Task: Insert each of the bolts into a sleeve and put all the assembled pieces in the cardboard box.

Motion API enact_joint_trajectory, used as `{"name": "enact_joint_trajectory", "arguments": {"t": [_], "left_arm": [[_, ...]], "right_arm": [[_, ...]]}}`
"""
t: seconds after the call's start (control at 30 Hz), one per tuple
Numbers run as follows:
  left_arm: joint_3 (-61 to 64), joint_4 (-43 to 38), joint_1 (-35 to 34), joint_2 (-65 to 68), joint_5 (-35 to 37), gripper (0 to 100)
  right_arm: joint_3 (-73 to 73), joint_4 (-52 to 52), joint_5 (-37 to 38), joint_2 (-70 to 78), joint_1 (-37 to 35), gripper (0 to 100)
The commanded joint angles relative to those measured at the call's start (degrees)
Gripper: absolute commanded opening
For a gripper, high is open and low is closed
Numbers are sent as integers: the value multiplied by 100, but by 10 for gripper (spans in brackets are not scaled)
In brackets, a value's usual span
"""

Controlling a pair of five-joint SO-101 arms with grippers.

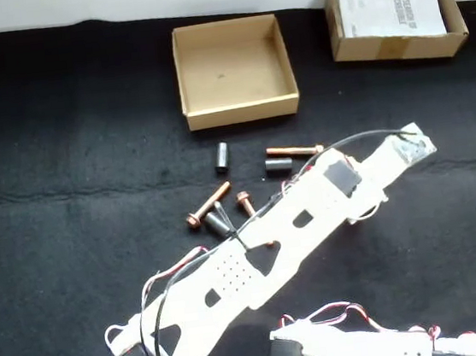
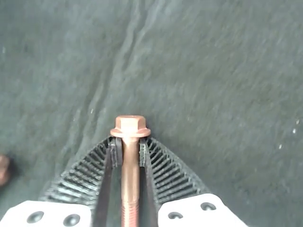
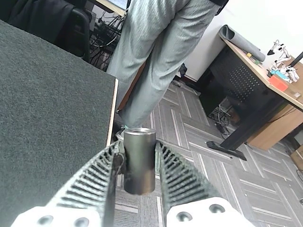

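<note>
Bolt (image 2: 130, 182) sits clamped in left gripper (image 2: 130, 144), sleeve (image 3: 139, 163) in right gripper (image 3: 139, 147); loose bolts (image 1: 293, 150) lie near cardboard box (image 1: 243, 110).

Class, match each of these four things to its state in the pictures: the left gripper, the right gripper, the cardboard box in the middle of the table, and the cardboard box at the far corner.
Things:
1. left gripper
2. right gripper
3. middle cardboard box
4. corner cardboard box

States:
A. holds printed paper
B. shut on a dark sleeve
C. empty
D. shut on a copper bolt

Pairs: 1-D; 2-B; 3-C; 4-A
</note>
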Motion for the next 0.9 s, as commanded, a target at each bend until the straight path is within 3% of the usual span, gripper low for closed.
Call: {"name": "enact_joint_trajectory", "arguments": {"t": [0.0,0.13,0.27,0.5,0.73,0.87], "left_arm": [[-831,712,-382,-101,18,9],[-1429,1468,-743,-312,-18,9],[-1385,2031,-998,-998,-668,9],[-1393,2031,-1376,-2062,-774,9],[-1393,2031,-1578,-3204,-677,9],[-1393,2040,-1640,-3723,396,9]], "right_arm": [[804,-224,158,-40,-198,7],[804,-215,141,-40,-673,7],[787,-31,132,-40,-1349,7],[760,769,97,-40,-2870,7],[752,998,-1415,-40,-4488,7],[734,998,-2330,-40,-5490,7]]}}
